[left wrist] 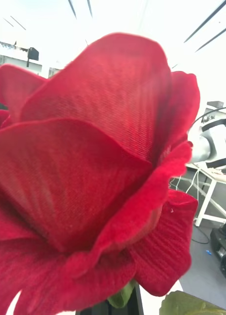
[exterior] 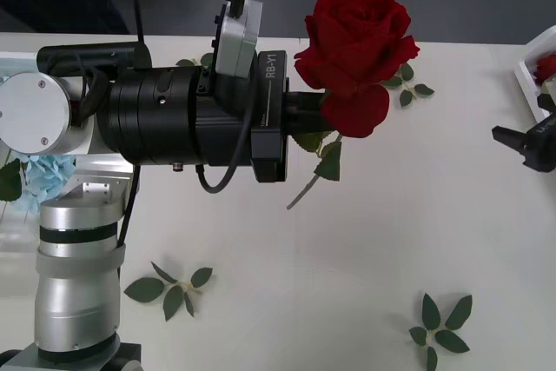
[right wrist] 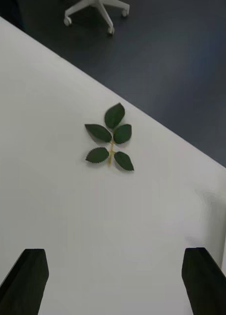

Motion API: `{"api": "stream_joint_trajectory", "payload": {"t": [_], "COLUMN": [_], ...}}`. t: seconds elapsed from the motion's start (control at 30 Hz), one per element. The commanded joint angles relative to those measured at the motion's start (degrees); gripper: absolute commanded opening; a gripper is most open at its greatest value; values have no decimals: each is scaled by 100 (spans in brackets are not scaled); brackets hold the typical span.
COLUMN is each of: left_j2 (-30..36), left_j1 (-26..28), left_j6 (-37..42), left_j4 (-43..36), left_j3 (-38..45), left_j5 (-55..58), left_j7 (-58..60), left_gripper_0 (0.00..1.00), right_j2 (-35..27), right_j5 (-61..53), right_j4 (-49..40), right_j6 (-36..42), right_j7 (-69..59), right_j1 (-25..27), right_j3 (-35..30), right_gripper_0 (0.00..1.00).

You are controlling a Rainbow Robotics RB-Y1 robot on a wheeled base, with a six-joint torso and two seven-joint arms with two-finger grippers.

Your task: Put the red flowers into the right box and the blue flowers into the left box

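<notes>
Left gripper (exterior: 314, 119) clamped on a red rose (exterior: 354, 54), held aloft over the table (exterior: 417, 215) mid-far area.
Right gripper (exterior: 526, 143) open, moving near the right box (exterior: 527, 76) at the right edge; red already inside. Blue flowers (exterior: 45, 175) sit at the left edge. Rose not yet delivered.

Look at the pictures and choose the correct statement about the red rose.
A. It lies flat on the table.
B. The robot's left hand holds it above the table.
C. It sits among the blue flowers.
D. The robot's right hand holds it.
B: the left hand grips the red rose at its stem, raised above the white table, while the open right hand moves empty.
</notes>
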Motion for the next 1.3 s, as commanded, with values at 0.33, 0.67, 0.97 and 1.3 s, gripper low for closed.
{"api": "stream_joint_trajectory", "payload": {"t": [0.33, 0.67, 0.97, 1.3], "left_j2": [-22, -22, -22, -22], "left_j1": [-119, -119, -119, -119], "left_j6": [-40, -40, -40, -40], "left_j4": [-141, -141, -141, -141], "left_j3": [89, 89, 89, 89], "left_j5": [66, 66, 66, 66], "left_j7": [301, 301, 301, 301], "left_gripper_0": [0, 0, 0, 0], "right_j2": [-286, -418, -427, -198], "right_j5": [-986, -1303, -1347, -1338], "right_j4": [-926, -1726, -1884, -1901], "right_j6": [-1479, -1514, -1681, -1989], "right_j7": [1617, 1731, 1775, 1828], "right_j1": [276, 118, -647, -1702], "right_j3": [1413, 2143, 3119, 4375], "right_gripper_0": [80, 80, 80, 80]}}
